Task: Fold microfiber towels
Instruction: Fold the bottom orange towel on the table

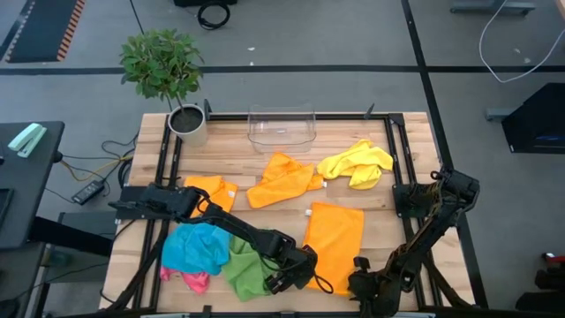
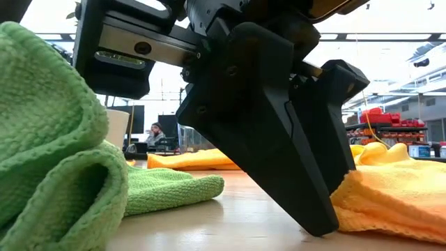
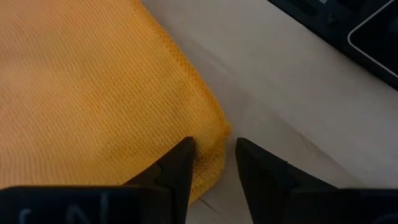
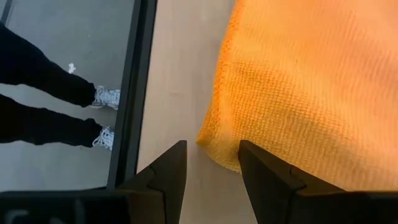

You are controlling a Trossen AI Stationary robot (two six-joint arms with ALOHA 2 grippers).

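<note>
An orange microfiber towel (image 1: pixel 334 240) lies spread flat on the table near the front edge. My left gripper (image 3: pixel 214 155) is open and slants down at the towel's near left corner, which lies in the gap between the fingers. My right gripper (image 4: pixel 211 155) is open and slants down at the near right corner (image 4: pixel 217 140), one finger over the cloth and one over bare wood. Whether the right gripper touches the cloth, I cannot tell. In the low view the left gripper's dark fingers (image 2: pixel 279 139) reach down to the table beside the orange towel (image 2: pixel 390 202). My left gripper comes slanting down from the table's left, and its fingertips (image 2: pixel 317 219) are down at the table top. One finger rests at the edge of the towel's near left corner (image 3: pixel 208 134), the other on bare wood. The corner lies flat in the gap, not pinched.
A green towel (image 1: pixel 247 269), a blue one (image 1: pixel 196 247) and a pink one (image 1: pixel 190 280) lie bunched to the left. Farther back lie two orange towels (image 1: pixel 282 181), a yellow one (image 1: pixel 356 163), a clear bin (image 1: pixel 282 128) and a potted plant (image 1: pixel 187 124). A person's legs (image 4: pixel 50 93) show beyond the table's edge.
</note>
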